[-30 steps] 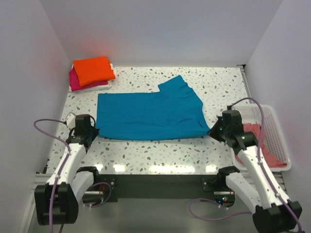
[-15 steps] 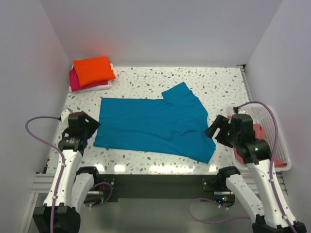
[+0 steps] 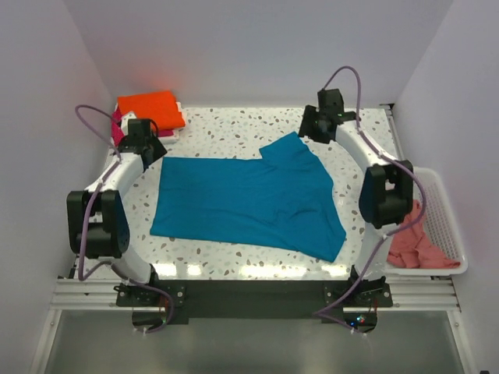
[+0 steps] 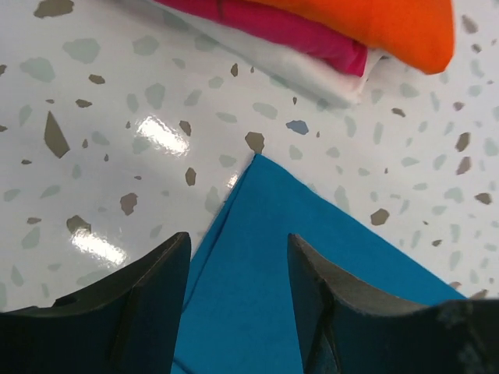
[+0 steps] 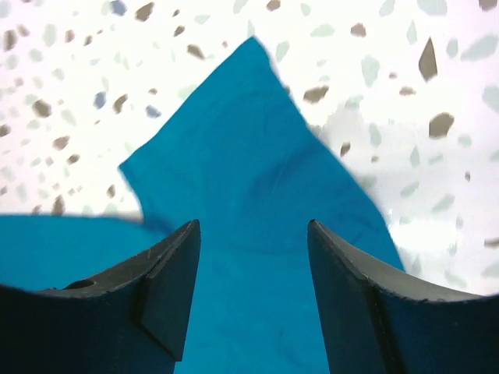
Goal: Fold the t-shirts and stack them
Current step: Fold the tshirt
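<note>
A teal t-shirt (image 3: 249, 199) lies spread flat across the middle of the table. My left gripper (image 3: 148, 144) hovers open over its far left corner (image 4: 312, 265), with nothing between its fingers. My right gripper (image 3: 316, 126) stands open over the sleeve tip (image 5: 242, 140) at the far right, also holding nothing. At the back left a folded orange t-shirt (image 3: 148, 111) rests on a magenta one (image 3: 118, 131); both show at the top of the left wrist view, orange (image 4: 374, 23) over magenta (image 4: 281, 27). A salmon t-shirt (image 3: 413, 245) lies crumpled in the basket.
A white mesh basket (image 3: 446, 204) sits at the table's right edge. A white folded layer (image 4: 312, 74) lies under the stack at the back left. White walls close in the table on the left, back and right.
Both grippers let go of the teal shirt's near corners and opened. Both arms then swung from the near edge to the far side. The shirt's near right corner now lies closer to the front.
</note>
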`<state>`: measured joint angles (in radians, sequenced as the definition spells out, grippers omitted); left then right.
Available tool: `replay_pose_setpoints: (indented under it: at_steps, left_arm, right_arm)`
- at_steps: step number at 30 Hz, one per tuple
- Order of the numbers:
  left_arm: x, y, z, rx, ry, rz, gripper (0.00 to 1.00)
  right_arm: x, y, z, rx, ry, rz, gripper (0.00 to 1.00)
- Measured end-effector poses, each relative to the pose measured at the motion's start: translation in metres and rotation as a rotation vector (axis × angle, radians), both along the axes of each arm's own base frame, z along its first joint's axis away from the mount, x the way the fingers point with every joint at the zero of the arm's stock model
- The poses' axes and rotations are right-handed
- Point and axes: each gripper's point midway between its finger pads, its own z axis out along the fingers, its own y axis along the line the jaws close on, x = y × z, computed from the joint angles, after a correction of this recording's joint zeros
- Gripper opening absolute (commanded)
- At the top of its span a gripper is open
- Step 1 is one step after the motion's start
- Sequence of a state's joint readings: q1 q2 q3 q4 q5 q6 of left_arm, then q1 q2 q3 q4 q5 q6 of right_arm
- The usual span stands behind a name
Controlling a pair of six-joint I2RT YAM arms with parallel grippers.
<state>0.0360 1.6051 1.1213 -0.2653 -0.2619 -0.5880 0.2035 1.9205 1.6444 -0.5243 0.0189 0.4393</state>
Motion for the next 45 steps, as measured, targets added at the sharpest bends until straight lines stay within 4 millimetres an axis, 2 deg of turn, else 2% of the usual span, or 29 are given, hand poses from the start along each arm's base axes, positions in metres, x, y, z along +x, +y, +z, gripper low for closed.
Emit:
replay_pose_setpoints:
  at_steps: [3, 7, 14, 18, 24, 29, 33, 37, 41, 45]
  left_arm:
    - [0.013, -0.004, -0.027, 0.036, 0.074, -0.034, 0.55]
    - [0.029, -0.006, -0.05, 0.078, 0.124, -0.053, 0.52]
    - [0.046, -0.011, -0.069, 0.11, 0.155, -0.082, 0.45]
    - [0.049, -0.013, -0.078, 0.12, 0.17, -0.088, 0.44]
    - [0.046, -0.013, -0.09, 0.139, 0.202, -0.092, 0.43]
    - [0.051, -0.01, -0.095, 0.158, 0.214, -0.094, 0.39]
    - [0.054, -0.009, -0.1, 0.168, 0.222, -0.095, 0.34]
    - [0.056, -0.009, -0.1, 0.169, 0.221, -0.096, 0.3]
    - [0.059, -0.009, -0.1, 0.17, 0.216, -0.097, 0.27]
    - [0.063, -0.01, -0.099, 0.176, 0.199, -0.107, 0.22]
  right_arm:
    - [0.033, 0.0, -0.027, -0.058, 0.015, 0.017, 0.6]
    - [0.058, -0.005, -0.05, -0.132, 0.022, 0.034, 0.59]
    - [0.075, -0.013, -0.074, -0.216, 0.032, 0.053, 0.59]
    - [0.08, -0.014, -0.088, -0.236, 0.045, 0.065, 0.6]
    - [0.087, -0.009, -0.109, -0.259, 0.073, 0.088, 0.6]
    - [0.096, 0.0, -0.116, -0.278, 0.068, 0.102, 0.58]
    - [0.093, 0.008, -0.117, -0.288, 0.068, 0.114, 0.45]
    - [0.093, 0.013, -0.117, -0.292, 0.056, 0.116, 0.19]
    - [0.093, 0.015, -0.117, -0.297, 0.055, 0.117, 0.01]
    - [0.093, 0.014, -0.116, -0.301, 0.053, 0.112, 0.0]
